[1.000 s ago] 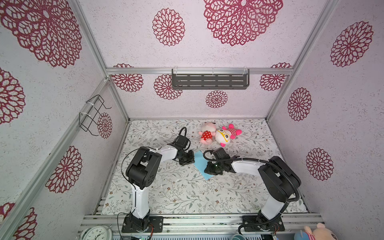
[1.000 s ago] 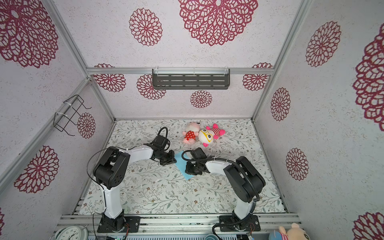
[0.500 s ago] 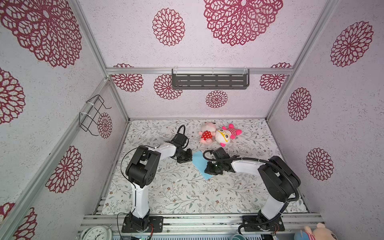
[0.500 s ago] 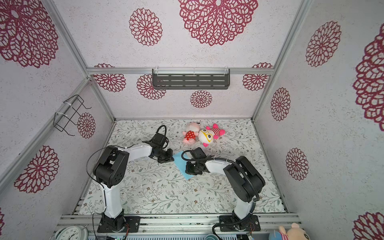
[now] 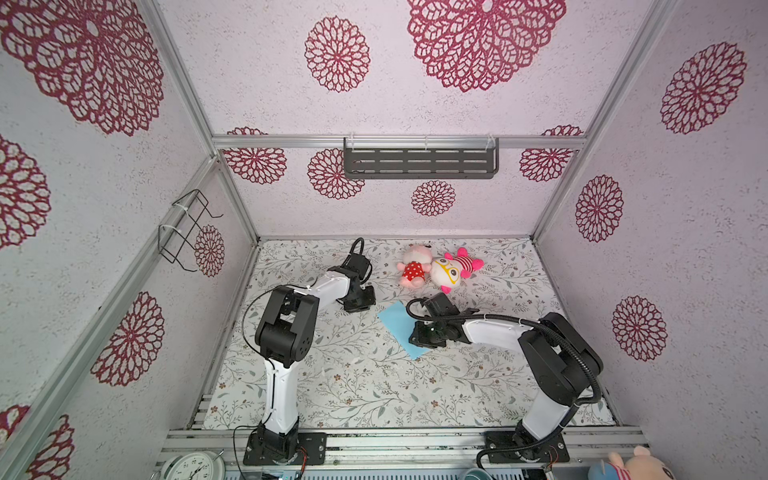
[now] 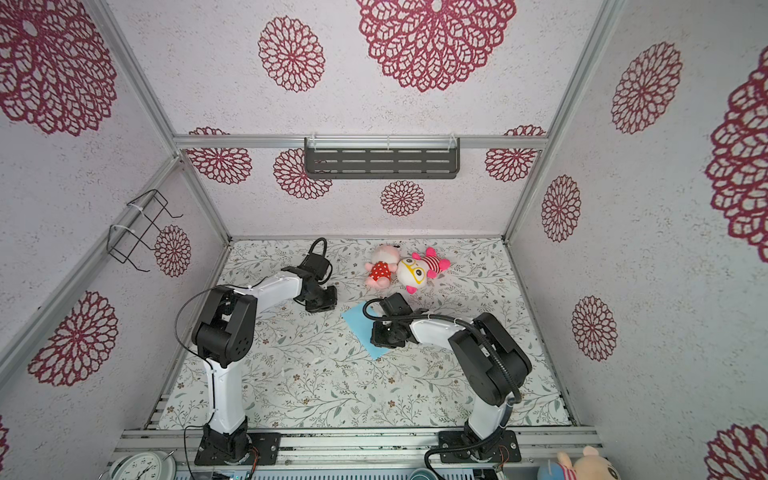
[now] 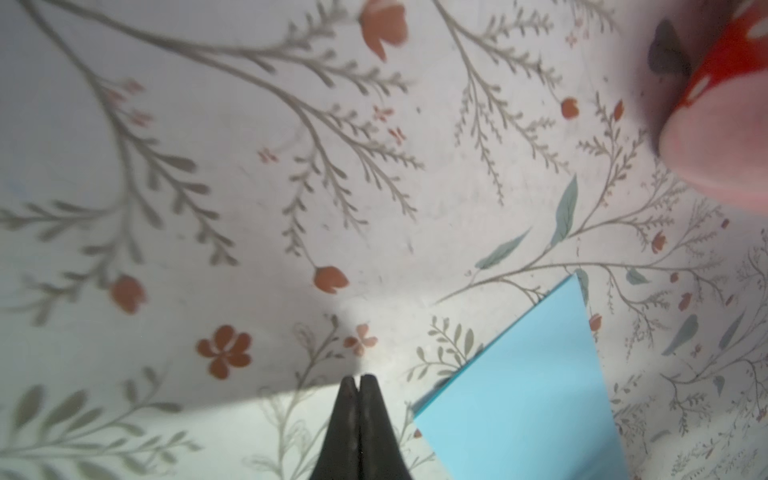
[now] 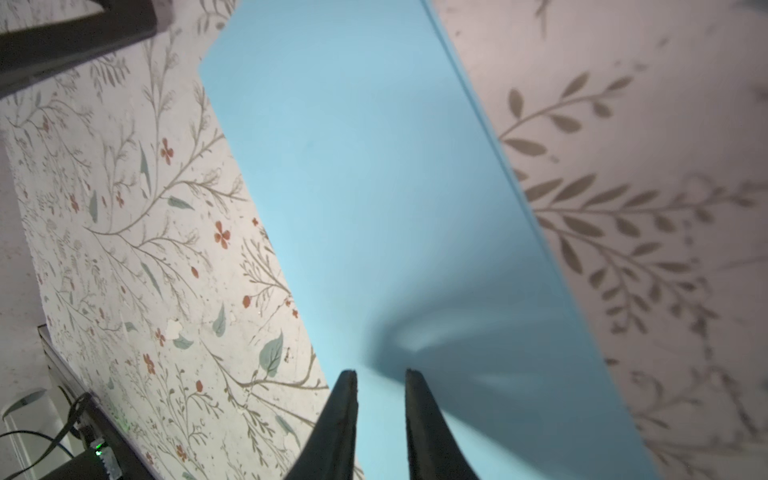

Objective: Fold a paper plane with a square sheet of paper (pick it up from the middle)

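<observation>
The sheet of paper (image 5: 395, 326) lies flat on the desk (image 5: 374, 395) near the middle, light blue, and in both top views its right part is hidden under the right arm's wrist, so its full outline cannot be made out. In the right wrist view the paper (image 8: 374, 187) shows as a long strip with a doubled edge along one side, as if one layer lies on another. Its near end is cut off by the frame. A dark shadow with pale streaks falls across it just ahead of the fingers, and whether the paper is creased there is hard to tell.

The right end effector (image 8: 378, 374) hovers low over this paper with its fingers parted. Blue surface shows through the gap and nothing is held between them. From above its fingertips are hidden by its own body.

The left end effector (image 7: 360, 378) has its fingers pressed together on nothing. It sits over bare desk just beside the paper's edge (image 7: 528, 395), not touching it. In a top view it (image 6: 321, 302) stands off the paper's far left corner.

Two pink plush toys (image 5: 436, 270) lie touching each other towards the back. One, red with white dots (image 7: 727, 104), appears blurred and cut off in the left wrist view.
</observation>
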Robot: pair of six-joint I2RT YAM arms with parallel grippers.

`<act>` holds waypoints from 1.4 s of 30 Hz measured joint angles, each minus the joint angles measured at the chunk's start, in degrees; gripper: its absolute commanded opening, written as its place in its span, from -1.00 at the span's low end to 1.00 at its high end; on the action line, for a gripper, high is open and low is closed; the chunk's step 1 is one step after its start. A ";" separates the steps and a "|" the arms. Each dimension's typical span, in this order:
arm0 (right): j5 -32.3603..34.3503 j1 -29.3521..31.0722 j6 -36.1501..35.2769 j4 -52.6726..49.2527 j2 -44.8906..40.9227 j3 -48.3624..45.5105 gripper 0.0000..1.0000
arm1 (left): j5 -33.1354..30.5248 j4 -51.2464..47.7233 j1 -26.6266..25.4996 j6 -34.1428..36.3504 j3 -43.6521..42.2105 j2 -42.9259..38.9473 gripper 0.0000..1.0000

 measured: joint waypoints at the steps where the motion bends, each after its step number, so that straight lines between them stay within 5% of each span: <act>1: 0.76 -0.28 -0.15 0.00 -0.79 0.00 -0.21 | -0.33 0.02 0.31 -0.26 0.09 -0.59 -0.62; 13: 2.75 -9.25 -3.85 -1.64 -3.61 -0.76 0.06 | -1.36 6.75 0.44 -6.47 -14.23 -18.62 0.28; 28: -3.58 -6.67 -4.98 -2.82 -3.72 -4.68 -0.01 | 0.46 16.33 0.50 -9.81 -24.09 -24.55 0.98; 34: -9.62 -2.69 2.21 7.19 -5.64 -10.73 -0.01 | 5.90 23.02 0.50 -12.59 -28.26 -25.31 0.98; 42: -10.45 -3.52 9.66 15.96 -11.39 -18.12 0.21 | 18.51 32.00 -1.01 -18.45 -29.44 -21.11 0.67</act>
